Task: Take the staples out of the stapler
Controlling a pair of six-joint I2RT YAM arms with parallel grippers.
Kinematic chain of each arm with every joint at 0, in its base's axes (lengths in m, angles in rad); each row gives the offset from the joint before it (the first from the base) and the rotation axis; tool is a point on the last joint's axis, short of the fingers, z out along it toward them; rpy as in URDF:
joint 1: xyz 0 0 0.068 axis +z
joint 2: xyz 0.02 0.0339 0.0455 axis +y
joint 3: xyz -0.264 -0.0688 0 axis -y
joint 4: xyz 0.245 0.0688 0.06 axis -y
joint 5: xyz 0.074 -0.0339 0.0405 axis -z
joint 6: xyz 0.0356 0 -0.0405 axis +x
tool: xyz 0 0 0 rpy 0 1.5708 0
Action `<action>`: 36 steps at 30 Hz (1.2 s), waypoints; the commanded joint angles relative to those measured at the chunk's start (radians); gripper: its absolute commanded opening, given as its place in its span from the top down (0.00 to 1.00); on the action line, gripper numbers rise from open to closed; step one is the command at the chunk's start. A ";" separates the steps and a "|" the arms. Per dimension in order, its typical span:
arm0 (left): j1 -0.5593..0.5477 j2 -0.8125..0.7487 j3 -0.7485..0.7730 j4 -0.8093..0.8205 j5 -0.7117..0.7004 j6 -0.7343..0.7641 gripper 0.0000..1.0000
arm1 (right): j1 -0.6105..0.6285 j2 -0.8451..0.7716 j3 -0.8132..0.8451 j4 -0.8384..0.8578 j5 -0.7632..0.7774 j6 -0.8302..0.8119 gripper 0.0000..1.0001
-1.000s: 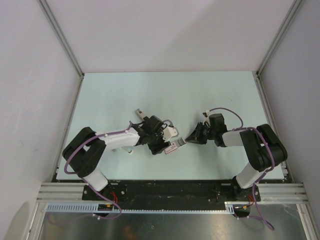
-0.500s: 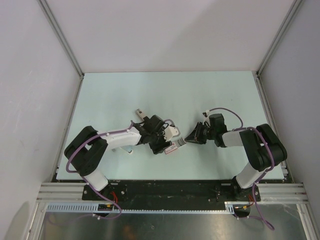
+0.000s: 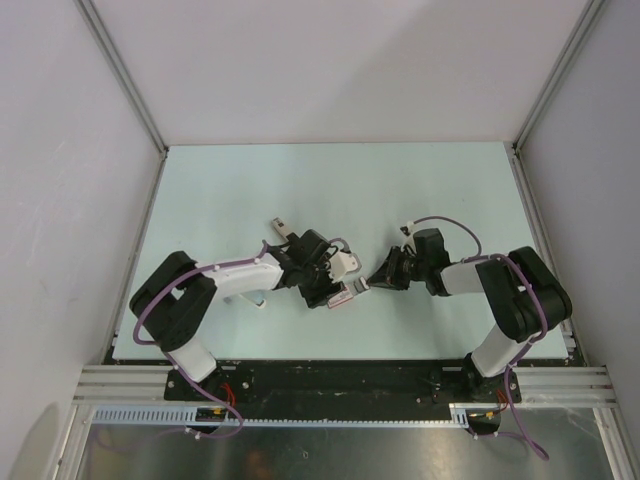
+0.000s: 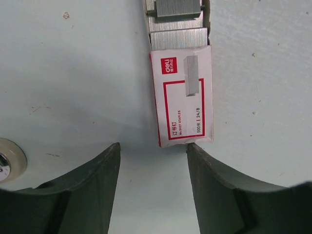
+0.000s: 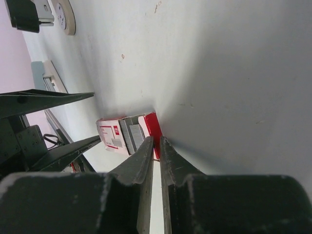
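Observation:
A white and red staple box [image 4: 184, 95] lies open on the table, with grey staples [image 4: 178, 36] showing at its far end. My left gripper [image 4: 153, 146] is open just short of the box's near end, and its right fingertip touches the box's corner. From the other side, my right gripper [image 5: 156, 139] has its jaws almost together on the box's red end flap [image 5: 150, 126]. In the top view the box [image 3: 347, 293] sits between the left gripper [image 3: 328, 290] and the right gripper [image 3: 368, 284]. A white object [image 3: 345, 262] by the left wrist may be the stapler; I cannot tell.
A round white disc [image 4: 6, 158] lies left of the left fingers and shows far off in the right wrist view as a disc [image 5: 66, 17]. A small black and grey object [image 3: 280, 228] lies behind the left wrist. Grey walls enclose the table's left, back and right.
My right gripper has crept a little left toward the box, its jaws widening slightly and narrowing again. The left arm and the box have stayed put.

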 commanded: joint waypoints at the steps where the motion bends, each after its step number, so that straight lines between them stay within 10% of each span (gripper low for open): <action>1: -0.011 0.027 0.021 -0.001 -0.005 0.038 0.38 | 0.014 -0.003 -0.006 0.008 0.032 -0.014 0.87; 36: -0.020 0.035 0.026 -0.002 -0.009 0.042 0.38 | 0.202 -0.003 0.014 -0.002 0.123 0.019 0.91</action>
